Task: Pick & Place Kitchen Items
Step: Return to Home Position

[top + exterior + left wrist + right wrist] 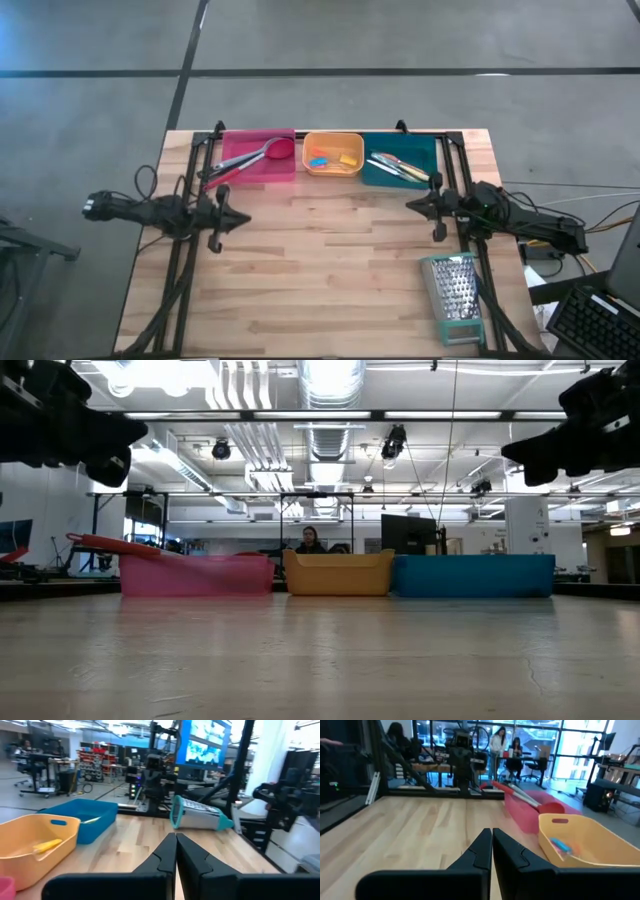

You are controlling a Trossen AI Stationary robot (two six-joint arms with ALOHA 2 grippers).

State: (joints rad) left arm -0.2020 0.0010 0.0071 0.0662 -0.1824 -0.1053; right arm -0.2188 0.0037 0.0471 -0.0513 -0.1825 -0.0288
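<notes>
My left gripper (pixel 176 839) is clenched shut, empty, over bare table (pixel 330 260). Right gripper (pixel 491 834) same, facing it. Off to the side of my tips: red spoon (pixel 265 152) in pink bin (pixel 275 172), blue piece (pixel 318 160) and yellow piece (pixel 347 158) in orange bin (pixel 333 135), other utensils (pixel 395 167) in teal bin (pixel 425 148). Grater (pixel 455 297) lies flat beside my right arm.

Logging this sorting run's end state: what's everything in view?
Table: one, light wood.
Pink bin: one, far edge, left.
Orange bin: one, far edge, middle.
Teal bin: one, far edge, right.
Utensils: at least two, red and grey, in the pink bin.
Small pieces: at least two, blue and yellow, in the orange bin.
Slim utensils: several, mixed colours, in the teal bin.
Grater: one, metal, green trim, near edge, right.
People: at least two, beyond table.
Left pincer: one, dark, shut, above table's left.
Right pincer: one, dark, shut, above table's right.
</notes>
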